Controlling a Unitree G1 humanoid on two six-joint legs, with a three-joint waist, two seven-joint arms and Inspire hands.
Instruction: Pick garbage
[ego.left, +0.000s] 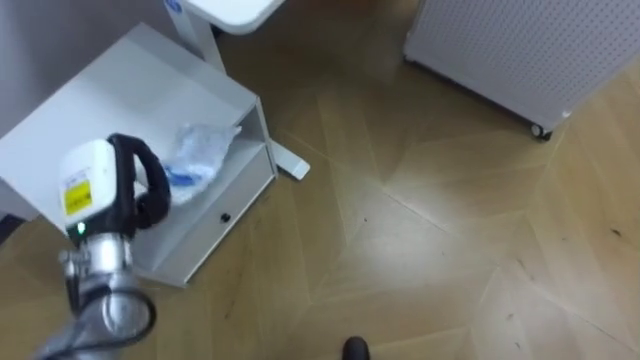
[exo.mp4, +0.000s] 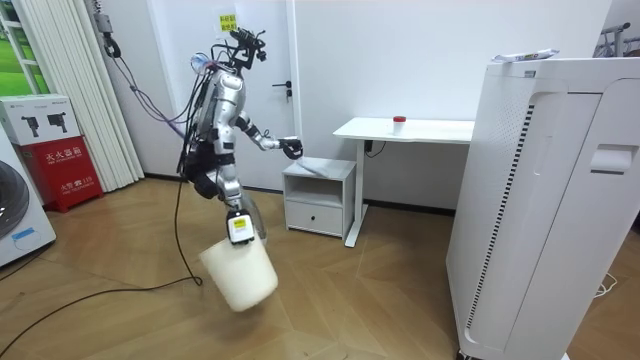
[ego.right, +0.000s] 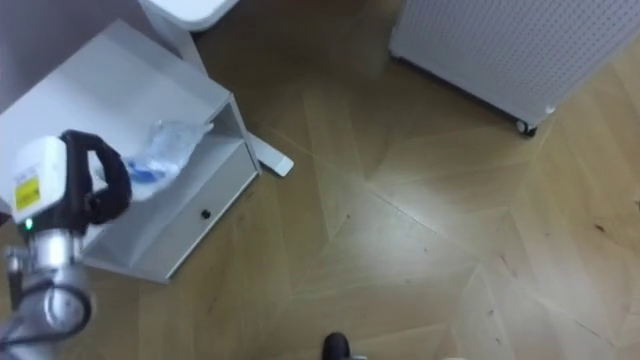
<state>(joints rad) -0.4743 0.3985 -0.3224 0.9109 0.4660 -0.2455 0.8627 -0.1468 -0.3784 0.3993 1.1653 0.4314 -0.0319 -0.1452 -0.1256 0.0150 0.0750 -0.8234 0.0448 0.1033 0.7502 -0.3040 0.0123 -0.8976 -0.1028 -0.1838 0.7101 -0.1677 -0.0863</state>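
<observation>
A crumpled clear plastic wrapper with blue print (ego.left: 203, 152) is seen over the top front edge of the low white cabinet (ego.left: 110, 95), at the frame's left. The left hand (ego.left: 150, 195) is placed at its left end; whether it is grasped cannot be told. A white plastic bucket (exo.mp4: 242, 275) is clutched by the lowered right hand (exo.mp4: 238, 228).

White cabinet (ego.left: 110, 95); crumpled plastic (ego.left: 203, 152) clear with blue — floor (ego.left: 430, 260) tan herringbone, panel (ego.left: 510, 45) white, dotted; bucket (exo.mp4: 243, 275) white.
</observation>
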